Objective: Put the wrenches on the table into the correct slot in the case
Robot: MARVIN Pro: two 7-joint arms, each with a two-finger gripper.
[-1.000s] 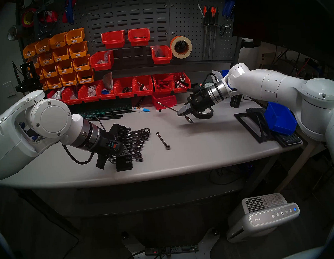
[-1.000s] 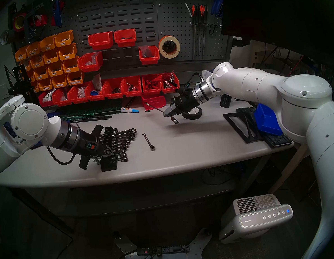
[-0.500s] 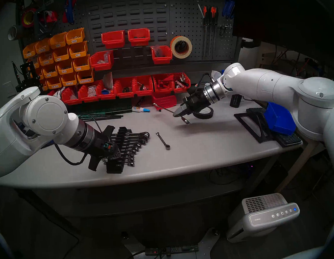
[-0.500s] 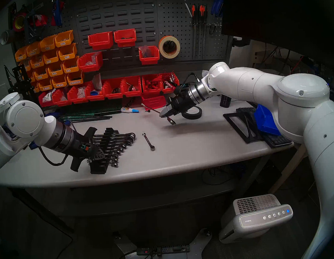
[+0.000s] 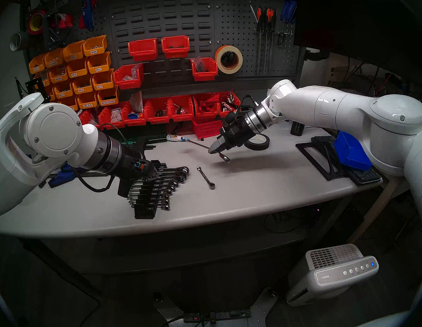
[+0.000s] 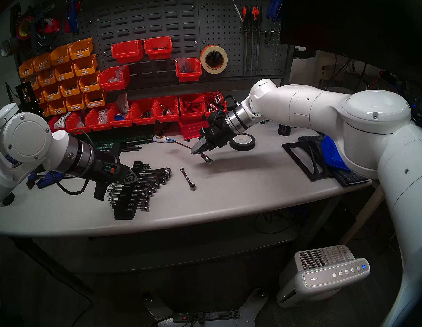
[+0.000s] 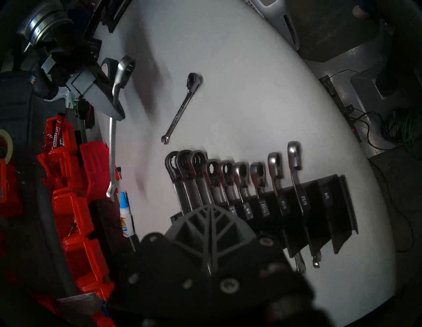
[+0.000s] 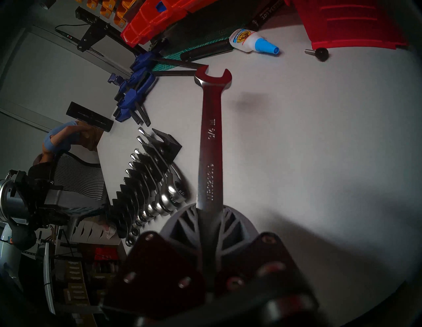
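My right gripper point(image 5: 216, 149) is shut on the long thick wrench point(image 5: 196, 143), held tilted above the table point(image 5: 255, 186); in the right wrist view that long wrench point(image 8: 211, 148) sticks out past the fingers point(image 8: 182, 221), open end away. The short thin wrench point(image 5: 206, 178) lies flat on the table, just right of the case point(image 5: 146, 208). Mid-sized wrenches fill most notches of the case point(image 7: 319, 217); its small-end notch stands empty. My left gripper point(image 5: 154, 175) hovers shut over the case's far end with nothing visible between its fingers point(image 7: 194, 228).
A black tape roll point(image 5: 256, 142) sits behind my right gripper. A glue bottle point(image 5: 176, 137) and red bins point(image 5: 157, 111) line the back. Blue clamps point(image 5: 60, 175) lie at the left, and a black stand with a blue box point(image 5: 352, 151) at the right.
My right arm carried the long wrench leftward, toward the case. The case's near end slid left with my left gripper, which then moved up and back to the case's far end.
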